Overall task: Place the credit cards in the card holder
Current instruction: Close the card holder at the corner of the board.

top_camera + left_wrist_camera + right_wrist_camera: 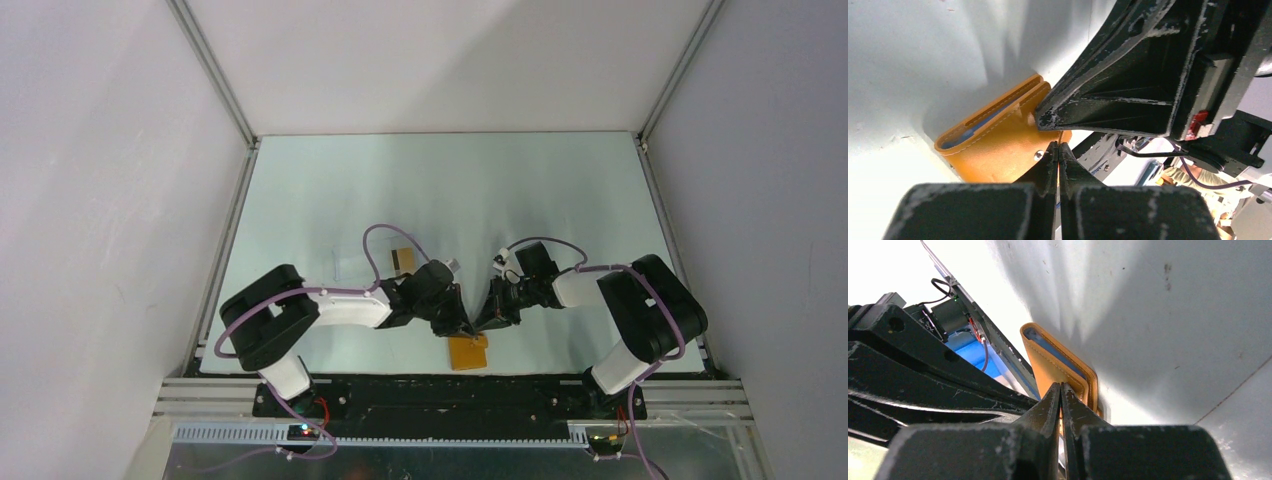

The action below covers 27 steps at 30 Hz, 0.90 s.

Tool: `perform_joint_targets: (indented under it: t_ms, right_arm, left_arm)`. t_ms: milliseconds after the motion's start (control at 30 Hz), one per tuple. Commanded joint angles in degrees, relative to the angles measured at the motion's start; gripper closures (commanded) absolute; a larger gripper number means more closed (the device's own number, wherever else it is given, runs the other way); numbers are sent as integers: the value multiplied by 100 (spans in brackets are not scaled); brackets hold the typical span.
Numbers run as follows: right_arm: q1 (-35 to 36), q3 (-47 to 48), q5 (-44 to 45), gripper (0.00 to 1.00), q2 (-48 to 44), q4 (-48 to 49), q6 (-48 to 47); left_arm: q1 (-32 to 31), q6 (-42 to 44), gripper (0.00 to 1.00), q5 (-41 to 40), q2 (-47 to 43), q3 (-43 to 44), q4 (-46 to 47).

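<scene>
The orange card holder [469, 353] lies near the table's front edge, between the two arms. In the left wrist view it [993, 145] stands folded, with blue lining in its slot and a metal snap stud. My left gripper [1058, 147] is shut on a thin orange edge of it. My right gripper [1061, 387] is also shut on a thin orange edge of the card holder [1048, 360]. In the top view both the left gripper [465, 328] and the right gripper [486, 322] meet just above it. One tan credit card [402, 260] lies on the table behind the left wrist.
A faint clear plastic case [348, 268] lies left of the card. The table's front rail [440, 378] runs just below the card holder. White walls close in the back and sides.
</scene>
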Motion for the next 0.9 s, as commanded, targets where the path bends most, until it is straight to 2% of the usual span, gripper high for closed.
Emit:
perform_joint_targets:
  t_ms: [0,467,867]
  right_arm:
    - [86,-176,620,92,13,-409,-232]
    - [103,-176,631,92,52,-414,-236]
    - [120,-176,632,92,102,-406,-252]
  left_arm:
    - [-53,65,100,-120,76,-65,74]
    - [-185,439,100,-553,214,337,-1079]
    - [-174,427,100,-741,74,262,-1126]
